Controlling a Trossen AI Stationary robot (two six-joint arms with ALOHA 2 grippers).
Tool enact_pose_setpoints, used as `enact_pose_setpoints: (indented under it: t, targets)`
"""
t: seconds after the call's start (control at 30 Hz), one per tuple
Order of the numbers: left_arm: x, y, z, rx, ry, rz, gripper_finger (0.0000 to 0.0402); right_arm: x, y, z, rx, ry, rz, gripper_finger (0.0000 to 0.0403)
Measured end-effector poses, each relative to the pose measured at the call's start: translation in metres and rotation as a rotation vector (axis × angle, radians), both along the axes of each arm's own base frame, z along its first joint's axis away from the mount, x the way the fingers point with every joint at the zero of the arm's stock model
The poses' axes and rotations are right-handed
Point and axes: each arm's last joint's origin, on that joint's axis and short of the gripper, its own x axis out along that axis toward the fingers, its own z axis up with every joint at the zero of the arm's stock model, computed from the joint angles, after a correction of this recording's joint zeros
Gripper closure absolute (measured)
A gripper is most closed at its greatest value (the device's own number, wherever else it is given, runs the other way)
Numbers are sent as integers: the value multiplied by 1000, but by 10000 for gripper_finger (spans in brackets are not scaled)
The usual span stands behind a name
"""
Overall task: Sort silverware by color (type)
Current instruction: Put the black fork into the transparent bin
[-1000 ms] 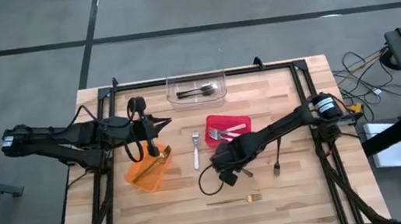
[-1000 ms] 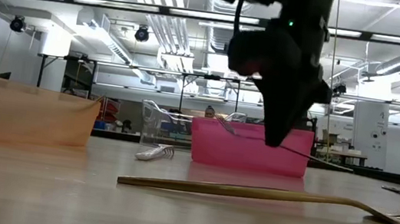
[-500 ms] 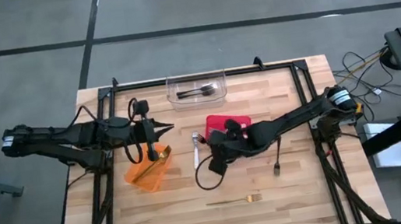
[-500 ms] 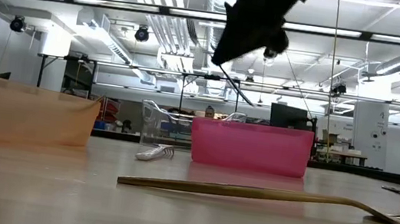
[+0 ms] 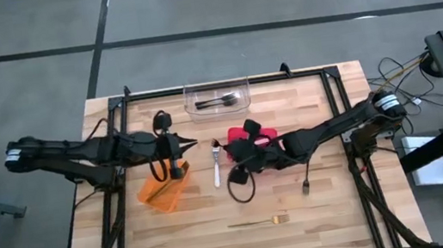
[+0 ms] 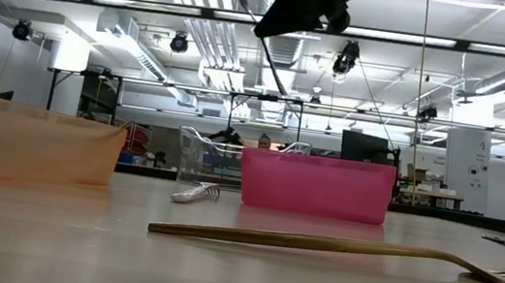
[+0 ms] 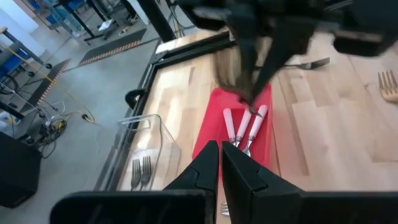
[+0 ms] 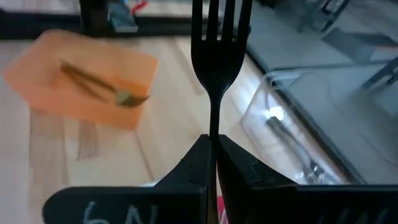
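My right gripper (image 5: 234,148) hangs over the red bin (image 5: 264,132), shut on a black fork (image 8: 217,37) whose tines point away toward the table's left. My left gripper (image 5: 193,145) is shut and empty, in the air between the orange bin (image 5: 160,193) and the red bin; its closed fingers (image 7: 219,163) face the red bin. A gold fork (image 8: 102,84) lies in the orange bin. Dark forks (image 5: 220,101) lie in the clear bin (image 5: 217,95). Pink-handled forks (image 7: 245,124) lie in the red bin. My right gripper pinches the black fork's thin handle (image 8: 213,124) between its two fingers. The fork runs on along the fingers and sticks out past their tips, tines forward. The fingers come from the table's right, slanting a little down. The fork is lifted clear of table and bins.
Loose on the table lie a white-handled fork (image 5: 216,168), a gold fork (image 5: 261,221) near the front edge and a black fork (image 5: 307,186) at the right. A black frame (image 5: 224,83) runs round the table. A cable loop (image 5: 239,187) hangs under my right arm.
My right gripper has risen from the table with the black fork and gone toward the far left, over the red bin. It has tipped from pointing down to nearly level and rolled, so the fork now points toward the table's left. It has stayed shut.
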Motion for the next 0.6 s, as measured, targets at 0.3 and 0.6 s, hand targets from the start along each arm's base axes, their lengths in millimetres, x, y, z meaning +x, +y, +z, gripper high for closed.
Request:
enact_pose_setpoints:
  t: [0.3,0.6]
  targets:
    - [23,-1,-10,6,-20,7,401,-20,-22,2,-78,-190,47,394]
    - [44,4,-21,-18,-46,44,401,-46,-46,-4,-85,-485,50,394]
